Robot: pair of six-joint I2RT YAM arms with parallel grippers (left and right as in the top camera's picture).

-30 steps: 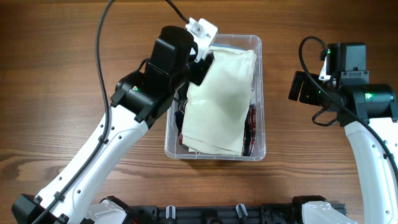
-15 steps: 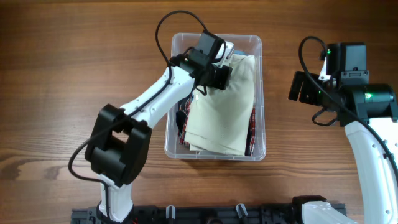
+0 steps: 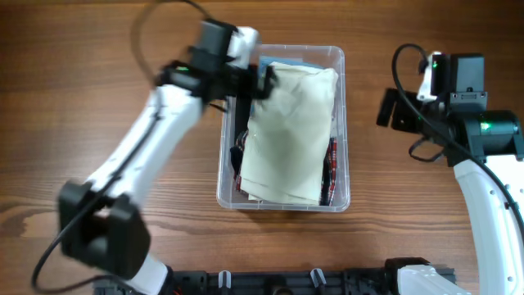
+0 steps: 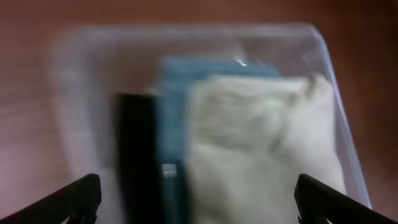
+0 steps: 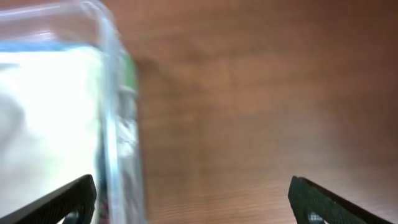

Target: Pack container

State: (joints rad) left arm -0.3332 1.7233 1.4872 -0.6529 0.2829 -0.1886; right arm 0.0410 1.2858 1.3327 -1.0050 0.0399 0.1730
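Note:
The container (image 3: 283, 206), a clear plastic bin, stands at the table's middle. A cream folded garment (image 3: 291, 131) lies on top inside it, over a plaid one (image 3: 332, 168) and a blue one (image 3: 282, 61). My left gripper (image 3: 255, 82) hovers at the bin's far left corner, open and holding nothing. In the blurred left wrist view its tips (image 4: 199, 202) spread wide above the cream garment (image 4: 261, 143), the blue garment (image 4: 174, 106) and a dark one (image 4: 137, 155). My right gripper (image 3: 388, 111) hangs open to the right of the bin; its wrist view shows the gripper (image 5: 196, 205) over bare wood beside the bin's wall (image 5: 115, 93).
The wooden table (image 3: 82, 123) extends on all sides of the bin. A black rail (image 3: 270, 283) runs along the front edge between the arm bases. Cables loop above each arm.
The left gripper opened and let go of the cream garment, which now lies flat in the bin. The left arm is now lower than it was at first. The right arm stayed put.

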